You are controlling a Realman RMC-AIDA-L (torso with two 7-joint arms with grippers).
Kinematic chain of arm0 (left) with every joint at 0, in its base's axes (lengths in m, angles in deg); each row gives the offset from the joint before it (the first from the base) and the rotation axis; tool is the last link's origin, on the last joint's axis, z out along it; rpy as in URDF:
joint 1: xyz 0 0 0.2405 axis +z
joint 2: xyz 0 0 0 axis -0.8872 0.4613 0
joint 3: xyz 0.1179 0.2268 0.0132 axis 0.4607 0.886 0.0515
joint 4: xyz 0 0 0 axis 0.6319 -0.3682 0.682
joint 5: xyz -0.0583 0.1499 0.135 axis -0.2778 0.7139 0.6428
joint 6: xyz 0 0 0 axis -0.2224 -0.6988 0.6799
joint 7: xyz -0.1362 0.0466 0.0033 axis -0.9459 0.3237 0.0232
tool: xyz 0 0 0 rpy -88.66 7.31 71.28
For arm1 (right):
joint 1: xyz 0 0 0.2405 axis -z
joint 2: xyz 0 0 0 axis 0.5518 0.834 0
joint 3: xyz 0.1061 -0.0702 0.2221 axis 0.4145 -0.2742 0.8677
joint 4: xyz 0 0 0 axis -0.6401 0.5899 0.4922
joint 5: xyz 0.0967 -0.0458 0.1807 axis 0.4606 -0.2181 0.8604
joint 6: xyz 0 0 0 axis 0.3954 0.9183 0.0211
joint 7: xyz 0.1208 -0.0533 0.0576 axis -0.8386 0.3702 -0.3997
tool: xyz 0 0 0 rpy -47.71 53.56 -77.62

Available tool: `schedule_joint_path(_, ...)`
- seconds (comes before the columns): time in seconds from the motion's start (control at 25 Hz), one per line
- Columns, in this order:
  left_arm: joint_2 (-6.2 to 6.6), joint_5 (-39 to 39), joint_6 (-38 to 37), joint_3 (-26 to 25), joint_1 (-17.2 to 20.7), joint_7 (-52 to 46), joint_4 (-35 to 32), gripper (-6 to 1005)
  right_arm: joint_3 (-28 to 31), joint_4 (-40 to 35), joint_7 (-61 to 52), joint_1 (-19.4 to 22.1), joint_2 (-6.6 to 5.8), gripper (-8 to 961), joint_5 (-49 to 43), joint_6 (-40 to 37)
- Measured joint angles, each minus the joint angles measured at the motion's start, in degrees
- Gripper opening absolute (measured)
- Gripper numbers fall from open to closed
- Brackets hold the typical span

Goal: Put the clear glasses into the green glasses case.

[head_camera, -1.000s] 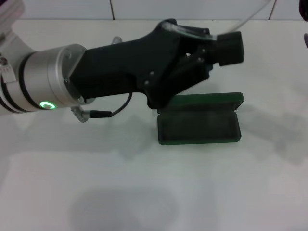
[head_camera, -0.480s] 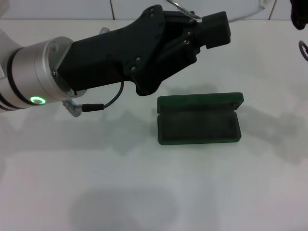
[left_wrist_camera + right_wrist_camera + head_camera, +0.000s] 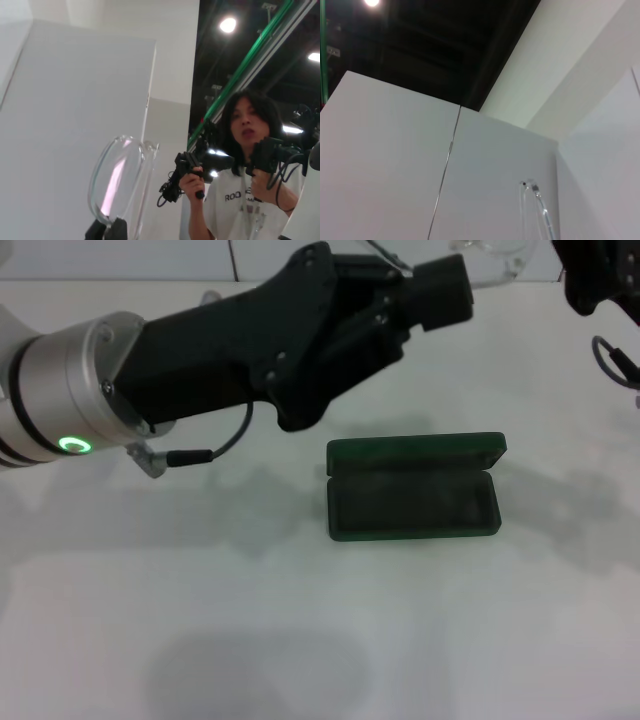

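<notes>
The left gripper [image 3: 440, 285] is reaching across the head view, raised above the white table [image 3: 300, 620], and its dark fingers are pinching the clear glasses [image 3: 490, 265] near the far edge of the scene. In the left wrist view the two black fingertips [image 3: 107, 231] are closing on the bottom rim of one transparent lens of the glasses [image 3: 117, 180], which is standing upright above them. The left arm's silver wrist ring [image 3: 70, 390] is showing a glowing green light.

Nearer to the robot, the green glasses case [image 3: 412, 490] is lying open on the table, its lined tray facing up and its lid [image 3: 416, 450] standing up along the far side. The case is sitting below and just nearer than the gripper, apart from it.

The right gripper [image 3: 600, 275] is hanging at the far right corner of the head view; whether its fingers are parted cannot be told. In the right wrist view a thin transparent temple arm [image 3: 540, 210] of the glasses is showing against the white wall panels [image 3: 390, 165].

Beyond, in the left wrist view, a person [image 3: 240, 165] is holding two handheld controllers.
</notes>
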Motion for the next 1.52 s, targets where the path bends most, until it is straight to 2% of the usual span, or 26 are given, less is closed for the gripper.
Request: schedule_joint_path(1.52, 0.34, 0.0, -0.2, -4.8, 0.8, 1.4, -0.2, 43, -1.3, -0.2, -0.2, -0.3, 0.08, 68, -1.6, 1.8)
